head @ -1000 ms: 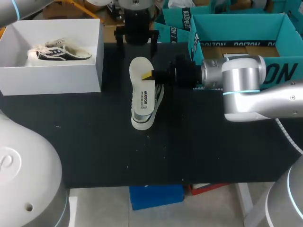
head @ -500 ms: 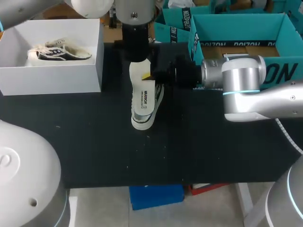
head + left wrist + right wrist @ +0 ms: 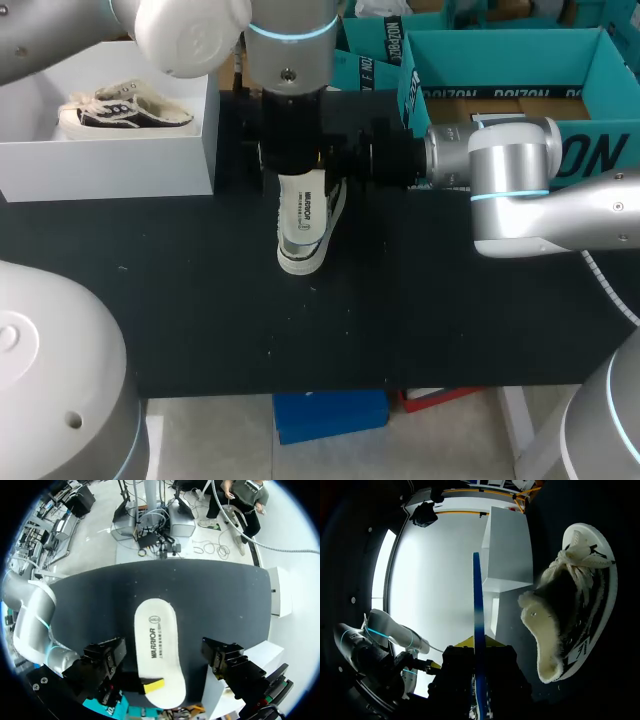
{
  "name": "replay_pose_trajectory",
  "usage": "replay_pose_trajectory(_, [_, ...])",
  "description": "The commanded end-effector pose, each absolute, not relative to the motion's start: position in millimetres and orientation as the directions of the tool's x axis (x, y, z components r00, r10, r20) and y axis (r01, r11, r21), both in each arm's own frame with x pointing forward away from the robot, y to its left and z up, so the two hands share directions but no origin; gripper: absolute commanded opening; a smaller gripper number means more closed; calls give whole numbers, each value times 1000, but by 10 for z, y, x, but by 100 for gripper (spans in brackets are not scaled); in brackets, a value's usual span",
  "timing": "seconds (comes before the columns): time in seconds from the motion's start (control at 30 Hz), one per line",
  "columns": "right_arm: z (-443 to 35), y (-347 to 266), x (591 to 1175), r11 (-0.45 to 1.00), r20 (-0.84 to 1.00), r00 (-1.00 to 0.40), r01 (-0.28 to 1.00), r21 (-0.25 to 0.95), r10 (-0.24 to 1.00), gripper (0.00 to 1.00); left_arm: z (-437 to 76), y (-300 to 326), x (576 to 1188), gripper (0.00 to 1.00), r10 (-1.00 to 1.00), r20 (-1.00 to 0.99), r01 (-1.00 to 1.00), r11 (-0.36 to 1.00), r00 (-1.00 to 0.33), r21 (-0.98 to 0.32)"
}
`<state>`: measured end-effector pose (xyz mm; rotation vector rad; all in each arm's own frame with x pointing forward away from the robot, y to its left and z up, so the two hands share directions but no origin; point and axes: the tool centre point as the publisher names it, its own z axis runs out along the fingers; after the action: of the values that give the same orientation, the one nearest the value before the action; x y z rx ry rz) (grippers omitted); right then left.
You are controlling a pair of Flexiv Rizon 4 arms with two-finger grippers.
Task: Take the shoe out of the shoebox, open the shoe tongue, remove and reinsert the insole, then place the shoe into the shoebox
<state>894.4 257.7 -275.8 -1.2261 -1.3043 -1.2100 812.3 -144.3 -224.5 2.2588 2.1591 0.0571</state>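
**Table state: insole is out, reinsert and boxing not yet done**

Black table (image 3: 200,300), near strip bare. Mid-table: the shoe (image 3: 333,210) stands on its sole, out of the shoebox, so step 1 is done.

Right wrist view shows the shoe's opening facing my right pincer, with the fuzzy tongue (image 3: 540,630) flopped out of the mouth. I'd count the tongue as opened.

Insole (image 3: 303,205) is out of the shoe. It is held flat just above the shoe, printed face up toward the head camera and overlapping the shoe in that view. From the right wrist it shows only as a thin blue edge ahead of the pincer, apart from the shoe. Removal looks done.

Right pincer (image 3: 325,157) comes in from the right and is clamped on the insole's far end. One yellow tip sits on the insole face in the left wrist view.

Left pincer (image 3: 290,160) hangs over that same far end, released. Its fingers (image 3: 222,657) stand wide to either side of the insole and touch nothing, as far as I can tell.

Far left: white shoebox (image 3: 110,165) with a second shoe (image 3: 125,108) inside.

Remaining, my read:
- feed the insole back through the shoe's mouth and seat it
- carry the shoe over and put it in the shoebox

Roughly halfway. The left pincer looks placed to take or steady the insole, but that's a guess.
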Motion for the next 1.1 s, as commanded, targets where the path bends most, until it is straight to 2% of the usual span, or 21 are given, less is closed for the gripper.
replay_pose_trajectory(0.03, [-2772,2592,8950,11,996,-55,998,55,67,0,-2274,-1355,8026,100,999,-6,993,-46,47,112])
replay_pose_trajectory(0.23, [-2772,2592,8950,11,996,-55,998,55,67,0,-2297,-1290,8054,100,994,-93,995,-42,51,91])
replay_pose_trajectory(0.47, [-2772,2592,8950,11,996,-55,998,55,67,0,-2278,-1154,8118,100,910,-404,996,-87,90,24])
replay_pose_trajectory(0.7, [-2772,2592,8950,11,996,-55,998,55,67,0,-2226,-1042,8116,100,775,-612,987,-136,159,85])
replay_pose_trajectory(0.83, [-2772,2592,8950,11,996,-55,998,55,67,0,-2259,-960,8121,100,630,-756,982,-164,177,93])
replay_pose_trajectory(1.1, [-2772,2592,8950,11,996,-55,998,55,67,0,-2275,-946,8126,100,656,-738,986,-151,156,74])
